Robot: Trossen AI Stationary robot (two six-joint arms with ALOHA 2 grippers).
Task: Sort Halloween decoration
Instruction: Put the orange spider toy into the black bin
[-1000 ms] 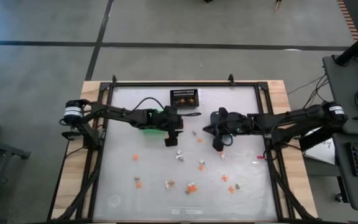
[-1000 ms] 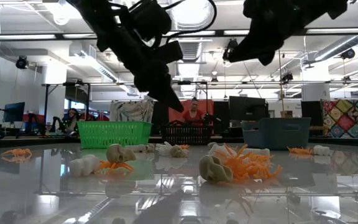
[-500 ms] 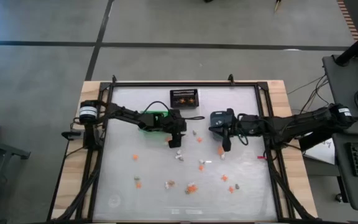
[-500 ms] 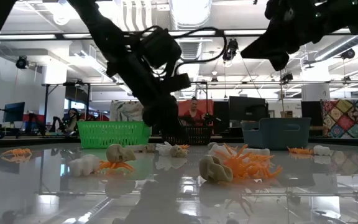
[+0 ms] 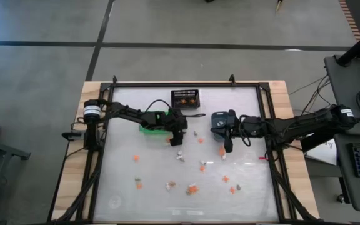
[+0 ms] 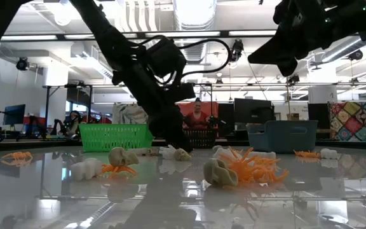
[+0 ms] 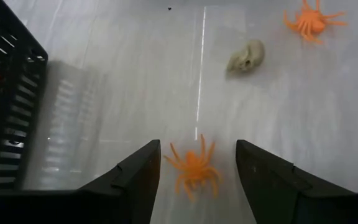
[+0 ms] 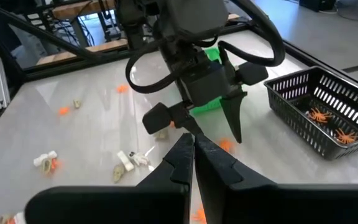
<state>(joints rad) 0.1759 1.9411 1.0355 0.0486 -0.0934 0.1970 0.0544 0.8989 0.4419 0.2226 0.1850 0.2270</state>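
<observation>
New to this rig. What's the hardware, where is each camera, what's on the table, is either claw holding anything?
Two dark robot arms work at a glossy white table.

One picture looks straight down, one sits at table height looking into the room, and one camera rides on each wrist.

The table carries small Halloween trinkets: orange spiders, pale skulls and bones. At the back stand a green bin, a black mesh basket already holding orange spiders, and a blue-grey bin.

The left claw is open, its fingers either side of an orange spider lying on the table, not yet gripping it. A skull lies farther off. The right claw is shut, holds nothing and hangs above the table's middle.
</observation>
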